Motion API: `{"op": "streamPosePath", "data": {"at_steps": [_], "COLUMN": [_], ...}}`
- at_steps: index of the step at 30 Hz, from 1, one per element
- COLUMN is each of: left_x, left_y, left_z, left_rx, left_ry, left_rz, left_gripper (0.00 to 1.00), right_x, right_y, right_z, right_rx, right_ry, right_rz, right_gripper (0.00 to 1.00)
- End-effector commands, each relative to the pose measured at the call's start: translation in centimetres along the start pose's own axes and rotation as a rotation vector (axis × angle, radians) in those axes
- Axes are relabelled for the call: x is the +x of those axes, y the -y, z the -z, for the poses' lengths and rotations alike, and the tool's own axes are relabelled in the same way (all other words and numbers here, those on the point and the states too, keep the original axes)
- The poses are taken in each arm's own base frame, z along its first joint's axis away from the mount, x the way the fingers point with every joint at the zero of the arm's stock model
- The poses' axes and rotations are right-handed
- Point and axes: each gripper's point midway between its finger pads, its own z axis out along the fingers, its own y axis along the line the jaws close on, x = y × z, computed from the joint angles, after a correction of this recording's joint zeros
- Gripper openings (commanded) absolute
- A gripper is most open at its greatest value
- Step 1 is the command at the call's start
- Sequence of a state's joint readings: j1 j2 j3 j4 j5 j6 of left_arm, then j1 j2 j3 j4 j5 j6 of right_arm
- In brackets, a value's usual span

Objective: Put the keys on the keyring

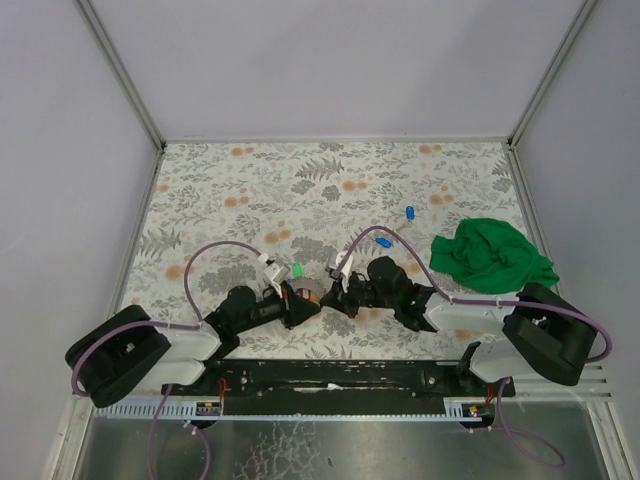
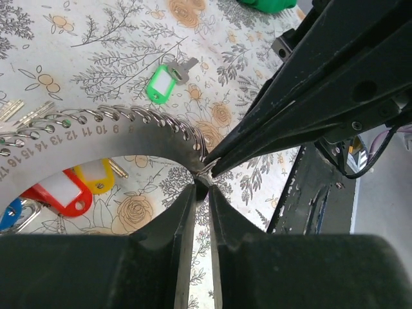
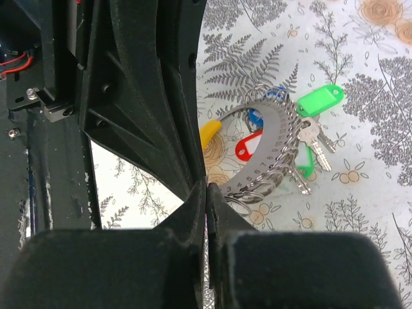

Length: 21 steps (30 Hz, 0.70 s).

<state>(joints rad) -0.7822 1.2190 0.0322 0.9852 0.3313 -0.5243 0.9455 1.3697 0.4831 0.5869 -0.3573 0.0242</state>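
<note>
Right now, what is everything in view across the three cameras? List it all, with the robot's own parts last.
keyring: one, grey numbered band with wire loops, mid-table between the arms.
tagged keys: at least three, with red, yellow and blue tags, lying inside the ring's opening; cannot tell whether they are threaded.
green-tagged keys: two, green, at least one on the table just beyond the ring and apart from it.
blue-tagged keys: two, blue, loose further back and to the right.
cloth: one, green, crumpled, on the right side.
table: one, grey floral cover, under everything.
left pincer: one, black, shut on the keyring's edge.
right pincer: one, black, shut on the same edge.
</note>
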Motion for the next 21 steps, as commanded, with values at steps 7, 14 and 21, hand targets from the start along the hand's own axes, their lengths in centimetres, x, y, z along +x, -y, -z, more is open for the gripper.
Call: {"op": "streamPosePath", "data": {"at_steps": [7, 14, 21], "left_x": [-5.8, -7.7, -8.3], "left_y": [3.7, 4.2, 3.1], "left_z": [1.9, 3.1, 2.9], "left_rx": [0.129, 0.129, 0.074], "left_ry": [0.258, 0.372, 0.391], "left_rz": [-0.239, -0.300, -0.307], "left_gripper": [0.11, 0.10, 0.07], "right_x": [-8.2, -9.6, -10.4], "right_y": [0.7, 1.0, 0.6], "right_z": [1.6, 2.4, 2.9], "right_rx": [-0.048, -0.083, -0.146], "right_ry": [0.271, 0.311, 0.354], "right_rz": [0.173, 0.193, 0.188], "right_gripper": [0.00, 0.00, 0.00]}}
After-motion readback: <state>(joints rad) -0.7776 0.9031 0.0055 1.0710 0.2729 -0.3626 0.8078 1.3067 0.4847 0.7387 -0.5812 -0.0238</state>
